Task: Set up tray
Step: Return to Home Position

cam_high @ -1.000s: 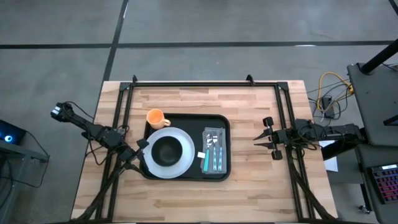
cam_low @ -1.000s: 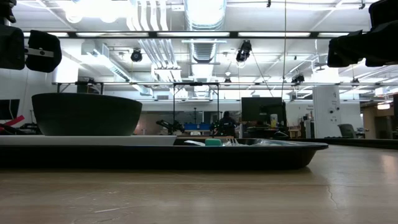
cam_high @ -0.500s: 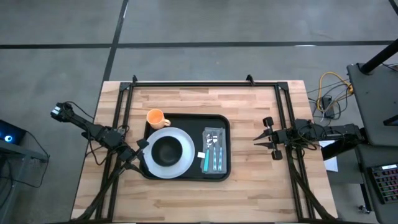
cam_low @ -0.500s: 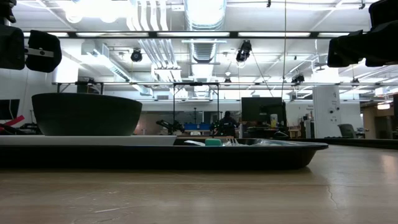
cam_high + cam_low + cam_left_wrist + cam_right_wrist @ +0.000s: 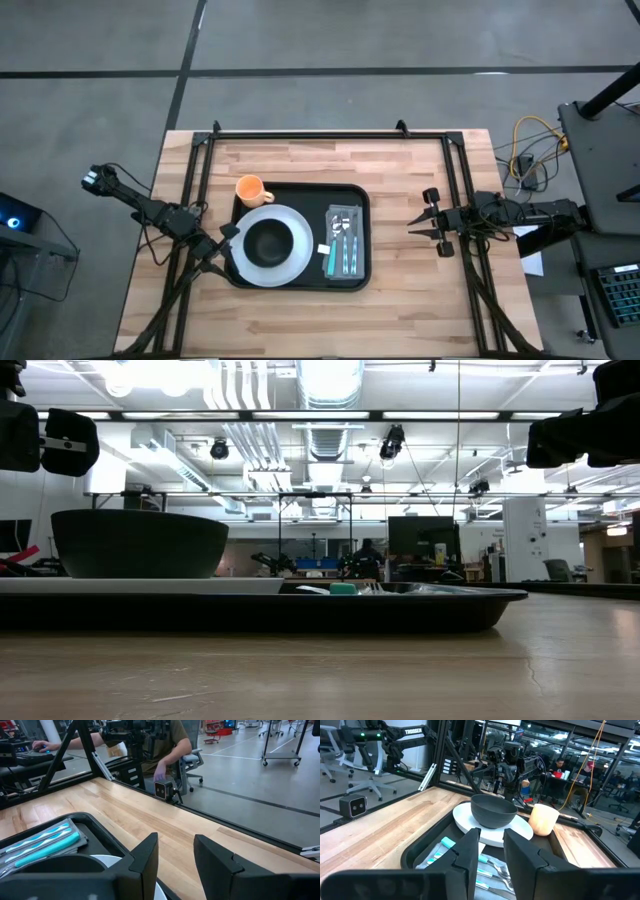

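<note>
Black tray [image 5: 302,195] sits mid-table [image 5: 400,310] in the high view and looks fully laid. A white plate [image 5: 297,262] carrying a dark bowl [image 5: 268,241] fills its left half. A grey napkin [image 5: 356,245] bearing the cutlery [image 5: 344,262] lies on its right half, tools beside the dish as in a place setting. An orange cup [image 5: 249,188] stands at the far left corner; whether it is inside the rim I cannot tell. The left gripper [image 5: 229,235] hangs at the tray's left edge. The right gripper [image 5: 418,225] is off to the right over bare wood, probably parked there to leave the setting free.

From table height, the tray's rim runs across the picture and the bowl rises above the plate on the left. Dark arm parts show only in the upper corners, touching nothing.

The left wrist view shows its two fingers parted by a clear gap with nothing between them, which fits a job with nothing left to carry. Teal handles lie on the tray to one side. A person sits beyond the table.

The right wrist view shows a narrower gap, also empty, facing the tray head-on.
</note>
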Controlling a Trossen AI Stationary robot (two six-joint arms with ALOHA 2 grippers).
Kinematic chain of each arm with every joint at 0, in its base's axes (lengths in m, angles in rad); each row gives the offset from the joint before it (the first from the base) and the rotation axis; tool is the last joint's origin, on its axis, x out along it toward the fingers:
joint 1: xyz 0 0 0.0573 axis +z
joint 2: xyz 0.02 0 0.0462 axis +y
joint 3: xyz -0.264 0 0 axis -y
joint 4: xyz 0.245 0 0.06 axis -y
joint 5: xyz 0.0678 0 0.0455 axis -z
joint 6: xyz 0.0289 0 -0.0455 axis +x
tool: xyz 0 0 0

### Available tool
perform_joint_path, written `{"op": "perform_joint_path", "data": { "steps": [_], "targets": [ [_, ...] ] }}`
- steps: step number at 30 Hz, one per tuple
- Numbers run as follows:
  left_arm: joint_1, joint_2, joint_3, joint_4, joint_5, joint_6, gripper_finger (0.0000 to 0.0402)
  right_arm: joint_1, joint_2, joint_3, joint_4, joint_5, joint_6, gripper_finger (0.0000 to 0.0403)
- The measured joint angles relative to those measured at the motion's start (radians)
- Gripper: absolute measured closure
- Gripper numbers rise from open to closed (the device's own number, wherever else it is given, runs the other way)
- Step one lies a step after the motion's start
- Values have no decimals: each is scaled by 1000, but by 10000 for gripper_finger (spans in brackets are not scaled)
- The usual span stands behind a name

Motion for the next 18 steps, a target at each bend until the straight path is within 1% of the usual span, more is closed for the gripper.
{"op": "perform_joint_path", "data": {
  "steps": [10, 18],
  "targets": [
    [0, 0, 0, 0, 0, 0, 295, 0, 0, 0, 0, 0, 0, 335],
    [0, 0, 0, 0, 0, 0, 295, 0, 0, 0, 0, 0, 0, 326]
  ]
}}
